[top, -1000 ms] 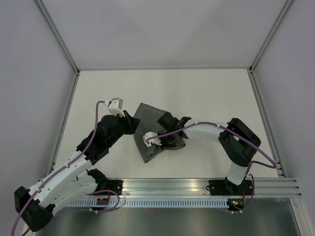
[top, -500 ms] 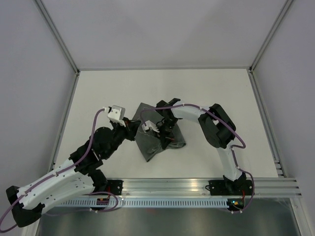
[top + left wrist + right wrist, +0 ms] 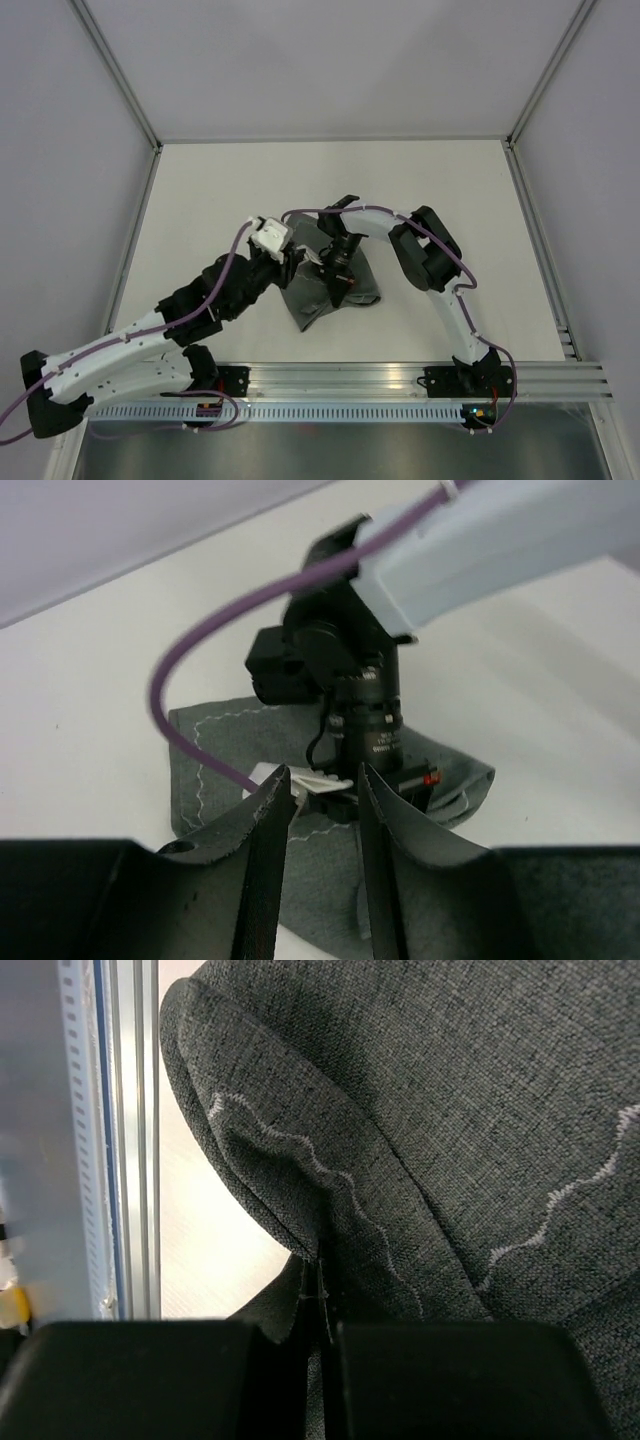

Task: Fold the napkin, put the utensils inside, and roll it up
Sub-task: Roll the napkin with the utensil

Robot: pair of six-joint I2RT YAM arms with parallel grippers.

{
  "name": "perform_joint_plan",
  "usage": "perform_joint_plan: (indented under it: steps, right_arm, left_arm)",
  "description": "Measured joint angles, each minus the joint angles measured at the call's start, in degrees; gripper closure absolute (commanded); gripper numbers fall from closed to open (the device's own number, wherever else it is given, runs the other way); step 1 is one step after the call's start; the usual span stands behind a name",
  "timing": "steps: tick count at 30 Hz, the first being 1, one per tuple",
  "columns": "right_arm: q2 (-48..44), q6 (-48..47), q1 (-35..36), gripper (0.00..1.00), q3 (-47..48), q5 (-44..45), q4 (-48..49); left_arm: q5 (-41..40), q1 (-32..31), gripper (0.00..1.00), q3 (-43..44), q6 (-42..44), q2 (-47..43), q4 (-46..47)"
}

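Fabric of the dark grey napkin (image 3: pixel 312 312) lies bunched near the middle of the white table (image 3: pixel 430 190), between the two arms, and is not yet folded flat. The right gripper (image 3: pixel 322 1295) is clenched on a raised fold beside the stitched hem, probably to carry that edge across for the fold. The left gripper (image 3: pixel 318 780) hovers at the cloth's left side, jaws parted and empty, leaving the right arm free to pull.

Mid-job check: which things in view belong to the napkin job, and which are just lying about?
Belongs to the job:
- napkin
- right pincer, shut on a fold of it
- left pincer, open

Lying about:
- no loose items visible, only the table and its metal rail
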Motion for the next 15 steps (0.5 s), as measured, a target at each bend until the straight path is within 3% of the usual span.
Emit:
perform_joint_plan:
  steps: [9, 15]
  right_arm:
    - [5.7, -0.1, -1.6, 1.0, 5.7, -3.6, -6.7]
    - [6.4, 0.0, -2.0, 1.0, 6.1, -4.5, -7.4]
  left_arm:
    - [-0.2, -9.1, 0.6, -2.3, 10.1, 10.4, 2.9]
    - [-0.1, -12.4, 0.54, -2.3, 12.1, 24.5, 5.7]
